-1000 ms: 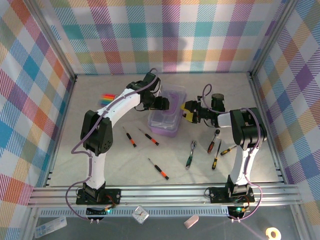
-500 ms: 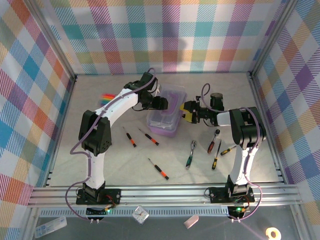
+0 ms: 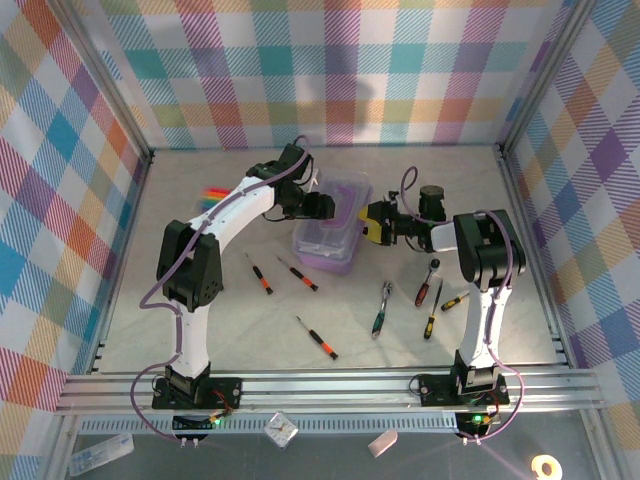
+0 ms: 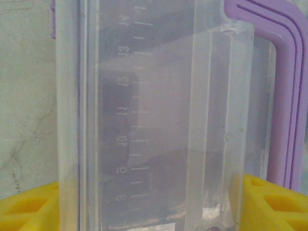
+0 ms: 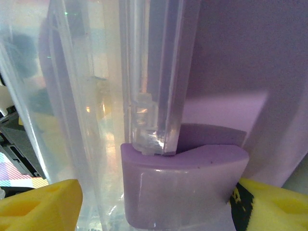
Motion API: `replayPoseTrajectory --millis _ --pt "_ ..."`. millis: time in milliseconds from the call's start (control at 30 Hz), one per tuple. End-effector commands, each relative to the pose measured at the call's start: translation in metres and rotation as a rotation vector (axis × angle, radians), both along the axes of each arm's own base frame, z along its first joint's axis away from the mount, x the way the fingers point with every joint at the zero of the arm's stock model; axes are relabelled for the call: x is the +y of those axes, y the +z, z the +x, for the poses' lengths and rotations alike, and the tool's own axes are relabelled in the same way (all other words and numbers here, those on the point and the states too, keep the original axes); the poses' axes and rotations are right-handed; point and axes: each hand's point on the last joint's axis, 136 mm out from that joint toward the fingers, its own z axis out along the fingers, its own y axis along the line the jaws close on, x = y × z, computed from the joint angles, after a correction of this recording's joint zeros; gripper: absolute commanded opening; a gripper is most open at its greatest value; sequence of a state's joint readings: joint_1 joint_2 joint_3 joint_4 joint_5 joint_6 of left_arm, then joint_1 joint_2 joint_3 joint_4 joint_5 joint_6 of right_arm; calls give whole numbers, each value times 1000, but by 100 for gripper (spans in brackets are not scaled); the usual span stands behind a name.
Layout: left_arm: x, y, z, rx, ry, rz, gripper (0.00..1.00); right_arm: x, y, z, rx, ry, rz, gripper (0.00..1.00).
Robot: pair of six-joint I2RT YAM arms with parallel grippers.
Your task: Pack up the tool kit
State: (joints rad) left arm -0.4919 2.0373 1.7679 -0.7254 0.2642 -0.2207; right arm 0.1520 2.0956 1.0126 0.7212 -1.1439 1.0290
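Note:
The tool kit's purple box [image 3: 328, 250] with its clear lid [image 4: 144, 96] sits mid-table. My left gripper [image 3: 328, 207] is at its left side; in the left wrist view [image 4: 154, 207] the yellow fingers [image 4: 29, 209] clamp the lid across its width. My right gripper [image 3: 372, 222] is at the box's right side, its jaws set wide around the purple latch [image 5: 183, 183] and the clear lid wall, pressing on both. Loose screwdrivers [image 3: 260, 273] [image 3: 317, 338] and a chrome ratchet wrench [image 3: 382, 307] lie on the table in front.
A flat rainbow-striped pack [image 3: 215, 195] lies back left. More small tools [image 3: 432, 305] lie just in front of the right arm. Checked walls [image 3: 330, 70] and metal rails close the table in on three sides.
Both arms have crept slightly to the left. The box and lid have shifted slightly left; the loose tools lie where they were.

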Motion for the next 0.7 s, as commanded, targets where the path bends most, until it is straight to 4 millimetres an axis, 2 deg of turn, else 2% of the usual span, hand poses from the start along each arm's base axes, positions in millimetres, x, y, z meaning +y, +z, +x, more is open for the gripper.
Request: replayPoseTrajectory --millis 0,167,233,367,433,467,667 --pt "-8 -58 -36 200 -66 11 40 21 -12 4 21 2 -2 78" --pt "-1 -71 -34 220 -33 73 40 28 -5 5 6 8 44 75" --pt "7 -79 -33 230 -14 132 39 30 4 6 -21 11 75 73" --pt "38 -96 -32 238 12 331 36 32 29 8 -117 29 129 74" --pt "56 -98 -30 228 8 442 35 34 28 11 -140 57 128 72" --pt "61 -99 -31 231 -1 473 32 34 34 13 -170 58 149 71" --pt "66 -115 -37 267 -44 507 27 39 71 11 -303 70 180 70"
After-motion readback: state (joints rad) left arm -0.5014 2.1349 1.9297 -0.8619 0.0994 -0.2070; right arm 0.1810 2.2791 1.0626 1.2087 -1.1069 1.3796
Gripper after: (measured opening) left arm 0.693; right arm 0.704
